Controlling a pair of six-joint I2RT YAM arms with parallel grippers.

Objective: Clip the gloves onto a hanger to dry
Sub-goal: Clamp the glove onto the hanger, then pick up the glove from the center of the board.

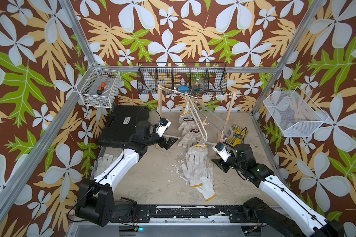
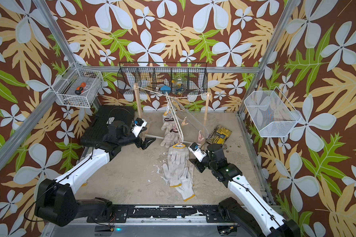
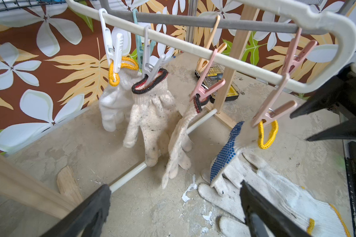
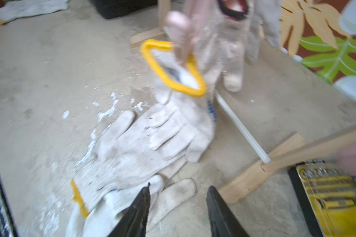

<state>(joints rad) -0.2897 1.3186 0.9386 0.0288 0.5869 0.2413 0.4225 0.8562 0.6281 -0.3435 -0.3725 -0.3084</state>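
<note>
Four gloves already hang from the hanger (image 3: 245,68), the nearest a blue-dotted glove (image 3: 224,156) in a pink clip (image 3: 273,112). The loose gloves (image 1: 195,172) lie heaped on the table right under it, and one stray glove (image 1: 105,162) lies beside the left arm.

The right gripper (image 4: 179,186) hangs over the heap's fingers, jaws partly apart and holding nothing. Its wrist view is blurred, so I can't tell if the tips touch cloth. I'd take the next glove by its yellow cuff, not a finger, so the hem comes up ready for a free clip (image 3: 296,53). The left gripper (image 1: 171,143) stands spread wide and empty, well placed to squeeze that clip.

The white wire basket (image 1: 111,98) holds a screwdriver (image 1: 101,88). The black mesh basket (image 1: 222,82) holds a clear jar (image 1: 197,84) and something blue.
</note>
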